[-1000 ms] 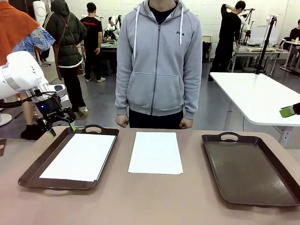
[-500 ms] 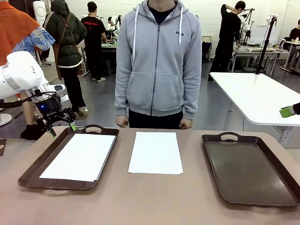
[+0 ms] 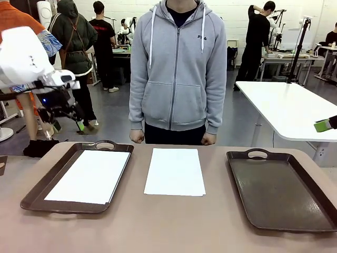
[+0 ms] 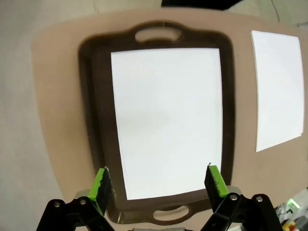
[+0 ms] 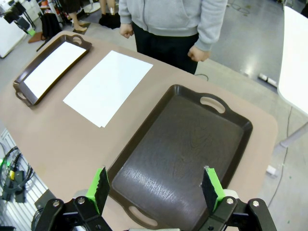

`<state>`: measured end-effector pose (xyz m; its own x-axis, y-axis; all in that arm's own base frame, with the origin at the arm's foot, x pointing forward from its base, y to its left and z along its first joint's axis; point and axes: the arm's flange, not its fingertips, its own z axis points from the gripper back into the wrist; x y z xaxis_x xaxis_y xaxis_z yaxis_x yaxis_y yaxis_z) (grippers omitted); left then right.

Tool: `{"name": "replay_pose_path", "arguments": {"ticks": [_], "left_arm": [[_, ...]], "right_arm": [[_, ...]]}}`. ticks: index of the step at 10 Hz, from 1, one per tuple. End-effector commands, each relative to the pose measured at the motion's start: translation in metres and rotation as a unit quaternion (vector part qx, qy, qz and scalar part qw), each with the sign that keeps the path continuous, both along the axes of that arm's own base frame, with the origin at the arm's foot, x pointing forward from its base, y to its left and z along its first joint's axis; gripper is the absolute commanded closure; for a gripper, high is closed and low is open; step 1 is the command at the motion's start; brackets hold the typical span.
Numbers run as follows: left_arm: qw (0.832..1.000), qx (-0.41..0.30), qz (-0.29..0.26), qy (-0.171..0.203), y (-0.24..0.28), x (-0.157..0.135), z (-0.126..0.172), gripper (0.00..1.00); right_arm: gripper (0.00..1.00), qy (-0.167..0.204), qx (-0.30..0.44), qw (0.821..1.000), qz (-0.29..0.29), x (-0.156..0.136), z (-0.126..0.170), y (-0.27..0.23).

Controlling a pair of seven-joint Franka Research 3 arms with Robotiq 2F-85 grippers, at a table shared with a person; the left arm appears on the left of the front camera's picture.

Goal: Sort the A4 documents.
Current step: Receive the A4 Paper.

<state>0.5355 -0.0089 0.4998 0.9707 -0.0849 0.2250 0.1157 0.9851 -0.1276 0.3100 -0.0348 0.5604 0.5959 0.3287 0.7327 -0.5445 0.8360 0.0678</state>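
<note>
Whereas a second ago the left pincer was held low by the far corner of the left tray, it is now seen raised well above that tray and drawn back from the surface. Its jaws are spread wide and nothing is carried between them. In the left wrist view the tray is looked down on from above, with one white sheet lying flat inside it, square to the rim.

The lift is read as a withdrawal after a placement: one of the A4 documents is judged to be sorted. The remaining paper is left lying on the bare surface between the two trays, just in front of the person's hands; whether it is a single sheet or a thin stack cannot be told. The right tray is seen with nothing in it, and the right pincer is held high over its near end, jaws apart and unloaded. That middle paper is judged to be the next thing to be handled.
</note>
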Motion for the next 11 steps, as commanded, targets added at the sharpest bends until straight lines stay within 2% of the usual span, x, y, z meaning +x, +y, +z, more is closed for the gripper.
{"name": "replay_pose_path", "arguments": {"ticks": [1, 2, 4, 6, 8, 10, 11], "left_arm": [[0.996, -0.005, -0.017, -0.089, 0.009, -0.048, 0.015, 0.0], [0.991, -0.026, -0.042, -0.127, 0.016, -0.066, 0.031, 0.0], [0.969, -0.083, -0.117, -0.202, 0.037, -0.095, 0.053, 0.0], [0.944, -0.13, -0.169, -0.251, 0.056, -0.115, 0.067, 0.0], [0.925, -0.149, -0.243, -0.251, 0.061, -0.119, 0.069, 0.0], [0.917, -0.167, -0.284, -0.226, 0.062, -0.112, 0.065, 0.0], [0.921, -0.185, -0.28, -0.197, 0.061, -0.107, 0.064, 0.0]], "right_arm": [[0.0, 0.001, 0.005, 1.0, 0.005, 0.001, -0.002, 0.0], [0.0, 0.001, 0.005, 1.0, 0.005, 0.001, -0.002, 0.0], [0.0, 0.001, 0.005, 1.0, 0.005, 0.001, -0.002, 0.0], [0.0, 0.001, 0.005, 1.0, 0.005, 0.001, -0.002, 0.0], [0.0, 0.001, 0.005, 1.0, 0.005, 0.001, -0.002, 0.0], [0.0, 0.001, 0.005, 1.0, 0.005, 0.001, -0.002, 0.0], [0.0, 0.001, 0.005, 1.0, 0.005, 0.001, -0.002, 0.0]]}}
